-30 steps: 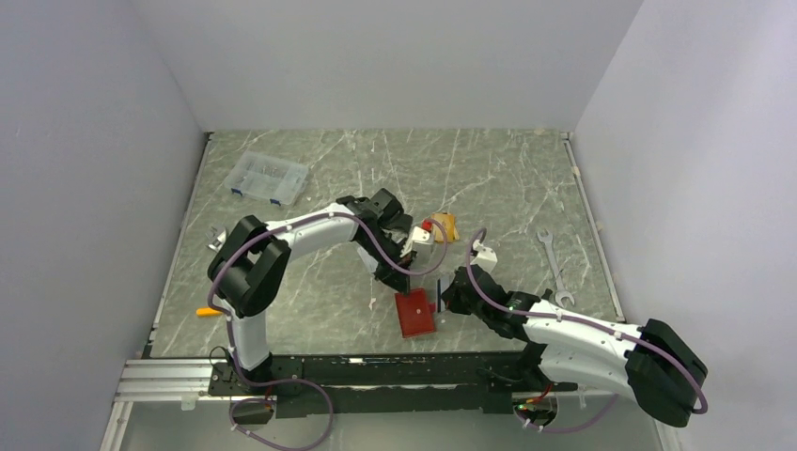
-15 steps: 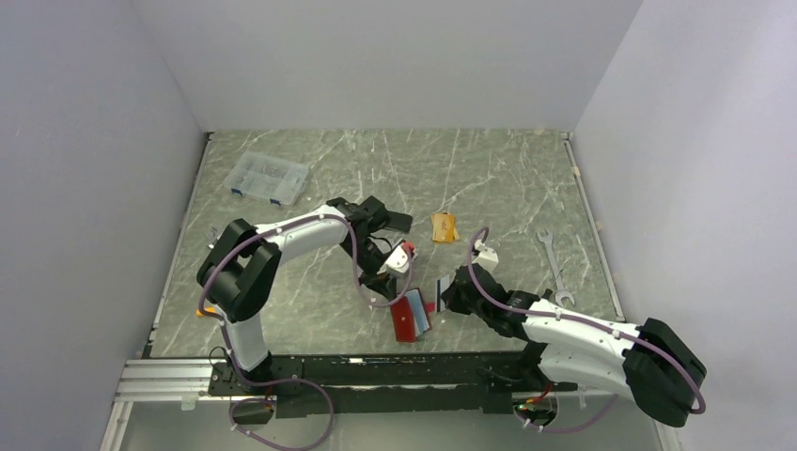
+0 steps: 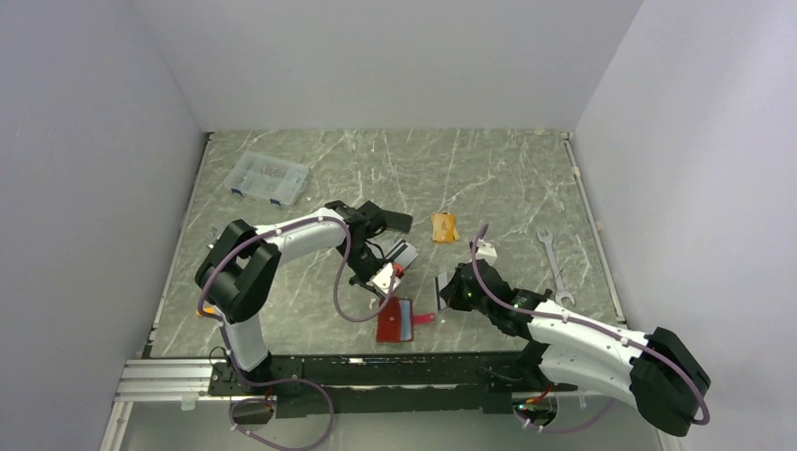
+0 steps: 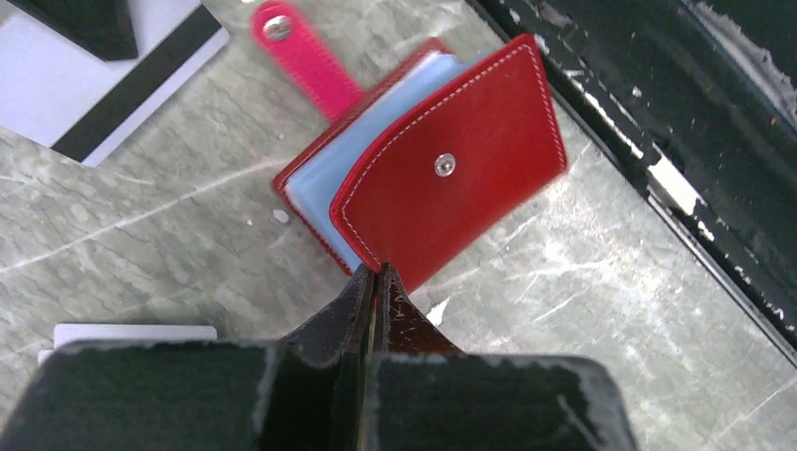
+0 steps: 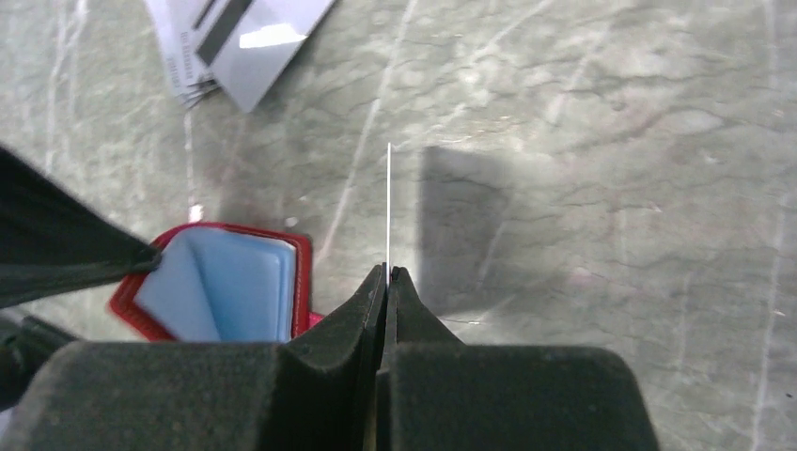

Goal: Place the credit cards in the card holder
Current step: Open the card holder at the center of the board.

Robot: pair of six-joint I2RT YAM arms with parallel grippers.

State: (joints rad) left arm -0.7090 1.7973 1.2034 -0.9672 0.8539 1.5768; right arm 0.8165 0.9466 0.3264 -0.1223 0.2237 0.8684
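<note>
Grey-green marbled surface [image 3: 310, 291] is sitting inside plain white walls, with both arms reaching in from the near edge. Card holder [image 3: 390, 321] is lying near the middle of the near edge, between the two end effectors. Its dark-red cover with the snap stud [image 4: 445, 164] is standing partly raised, pale blue sleeves [image 4: 324, 193] are showing underneath, and the pink strap [image 4: 305, 61] is lying flat on the marble to its right. Left end effector [image 4: 374, 272] is sitting at the edge of that cover. Its fingers are pressed together and appear to be pinching the leather. Right end effector [image 5: 385, 274] is hovering just right of the holder, clenched on one white card [image 5: 388, 202]. That card is standing edge-on, so only a thin line is showing, and it is casting a shadow on the marble. Loose cards [image 5: 235, 38], grey-white with a dark stripe, are lying in a small overlapping pile just far of the holder. Part of that pile is lying flat beside the left fingers. Clear compartment box [image 3: 268, 178] is sitting at the far left. An orange packet [image 3: 444, 227] is lying beyond the loose cards, and a wrench [image 3: 554, 268] is lying well off to the right, both apart from the holder.
</note>
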